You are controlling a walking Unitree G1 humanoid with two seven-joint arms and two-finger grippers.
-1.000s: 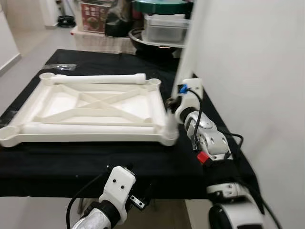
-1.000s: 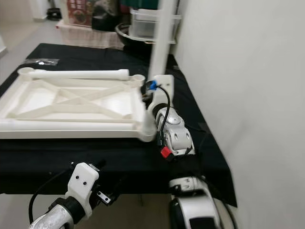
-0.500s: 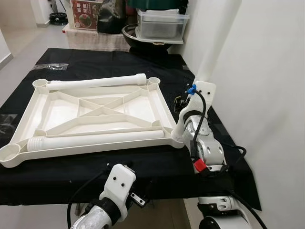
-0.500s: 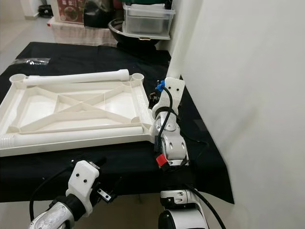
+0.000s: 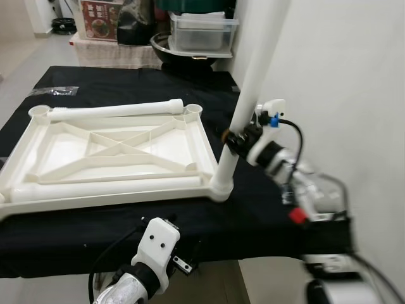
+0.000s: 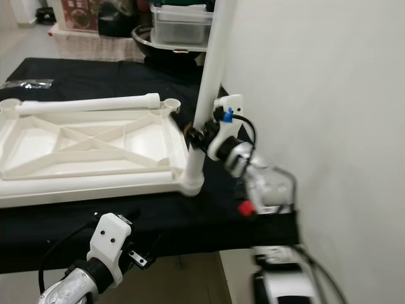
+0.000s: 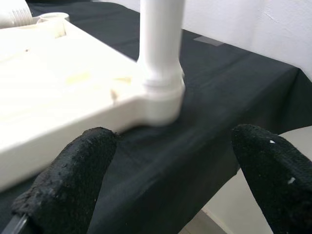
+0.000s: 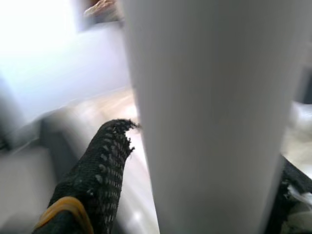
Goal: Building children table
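A: Where's the R arm?

B: I see it reaching fwd from the right, forearm raised over the near-right part of the table (image 5: 107, 221), which has a black cloth on it. The right pincer (image 5: 235, 139) is open around the white leg (image 5: 243, 107), fingers either side of the tube partway up. That leg stands nearly upright, leaning a bit to the right at the top, its foot in the near-right corner socket of the white tabletop frame (image 5: 114, 155).

A: And the frame?

B: Lying flat, underside up, on the cloth. Two more legs rest on it: one leg (image 5: 114, 111) along the far edge, another leg (image 5: 107, 188) along the near edge.

A: L arm?

B: Low, at the near table edge. The left pincer (image 7: 161, 180) is spread wide, fingers (image 7: 73, 175) well apart, nothing between them, pointed at the socketed corner from just off the cloth's edge.
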